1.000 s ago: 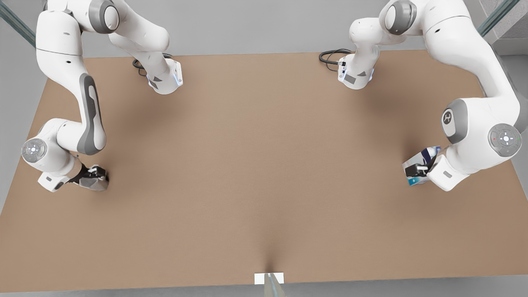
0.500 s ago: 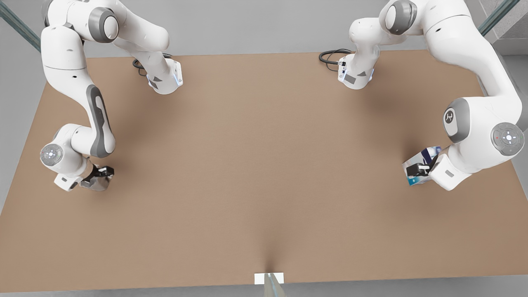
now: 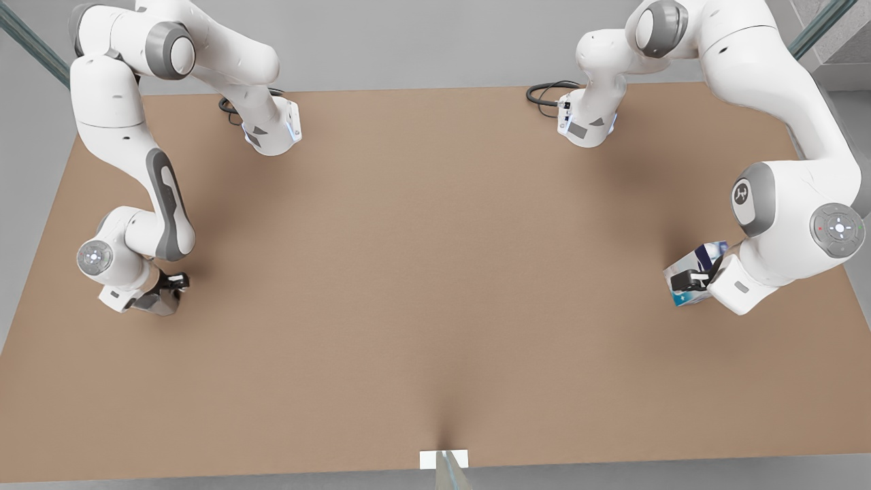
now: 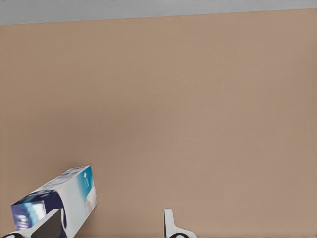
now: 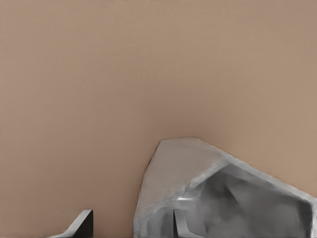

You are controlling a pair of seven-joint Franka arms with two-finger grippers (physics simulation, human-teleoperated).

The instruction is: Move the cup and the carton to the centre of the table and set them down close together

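Plainly, the task is at an early stage - neither thing is at the centre of the table (image 3: 435, 258) yet.

The cup (image 3: 155, 304) sits low at the front view's left, near that edge of the table, with the right gripper (image 3: 170, 286) down on it. In the right wrist view the right gripper's (image 5: 131, 220) two fingers stand apart. One is in front of the cup (image 5: 198, 168), at or inside its mouth. The other is outside the wall, with bare table showing between it and the cup, so I judge the wall straddled but not yet pinched.

The carton (image 3: 680, 272) is at the front view's right, tilted, near the opposite edge, with the left gripper (image 3: 691, 279) at it. In the left wrist view the left gripper's (image 4: 109, 218) fingers are also spread wide. The carton (image 4: 74, 193) lies against one finger and does not fill the gap, so it looks unclamped.

What is left, as I judge it, is nearly everything - closing on each thing, carrying both inward across the wide stretch of table between them, and setting them down close together.

No writing can be read. The carton shows dark blue and teal printed panels on white, with a small pale mark on the teal that I cannot make out.
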